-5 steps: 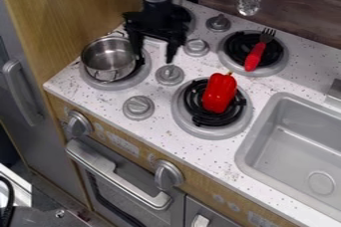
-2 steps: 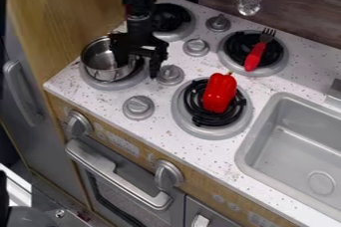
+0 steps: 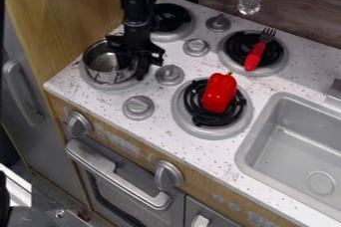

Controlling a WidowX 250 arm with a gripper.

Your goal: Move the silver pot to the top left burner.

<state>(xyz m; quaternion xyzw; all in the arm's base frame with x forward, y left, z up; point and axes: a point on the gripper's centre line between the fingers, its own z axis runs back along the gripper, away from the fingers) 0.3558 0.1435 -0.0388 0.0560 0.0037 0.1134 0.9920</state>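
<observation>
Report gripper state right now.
Gripper: looks closed, holding the silver pot by its wall on the side toward the sink.

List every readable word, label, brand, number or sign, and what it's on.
None readable.
Wooden front panel, between its two silver knobs: pale marks, too small and blurred to read.
Same panel, toward the lower right: more pale marks, also too blurred to read.

Toy kitchen: burners (image 3: 230, 125) sitting beside a sink (image 3: 299, 146), oven door (image 3: 126, 183) showing below, toy pepper (image 3: 220, 93) resting up top.
</observation>
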